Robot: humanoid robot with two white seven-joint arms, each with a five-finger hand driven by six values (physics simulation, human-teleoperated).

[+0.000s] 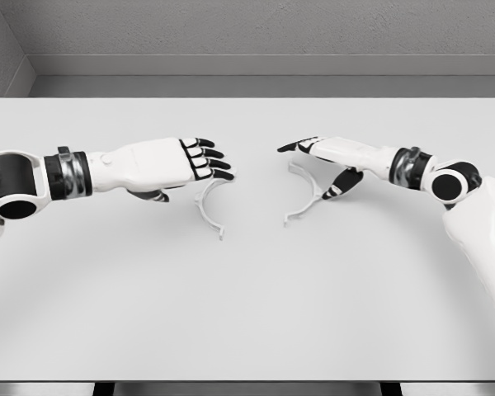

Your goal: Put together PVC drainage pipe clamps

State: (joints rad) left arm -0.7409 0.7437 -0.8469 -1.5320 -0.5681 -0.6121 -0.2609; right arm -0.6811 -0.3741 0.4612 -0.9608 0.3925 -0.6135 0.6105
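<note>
Mid-frame on table (247,313): two clamp halves, left half (210,205), right half (307,195), apart, unjoined. Left hand (169,162) and right hand (330,157) hover above, fingers loosely spread, gripping nothing. Assembly not begun.

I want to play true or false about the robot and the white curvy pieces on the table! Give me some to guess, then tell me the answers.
1. Two curved white clamp halves lie on the table. True: the left clamp half and the right clamp half.
2. The two halves are already joined into a ring. False: they lie apart, with a gap between them.
3. The left hand is above the left half, fingers stretched out. True.
4. The right hand is lifting its half high in the air. False: that half lies on the table.
5. The hands have black fingertips. True.
</note>
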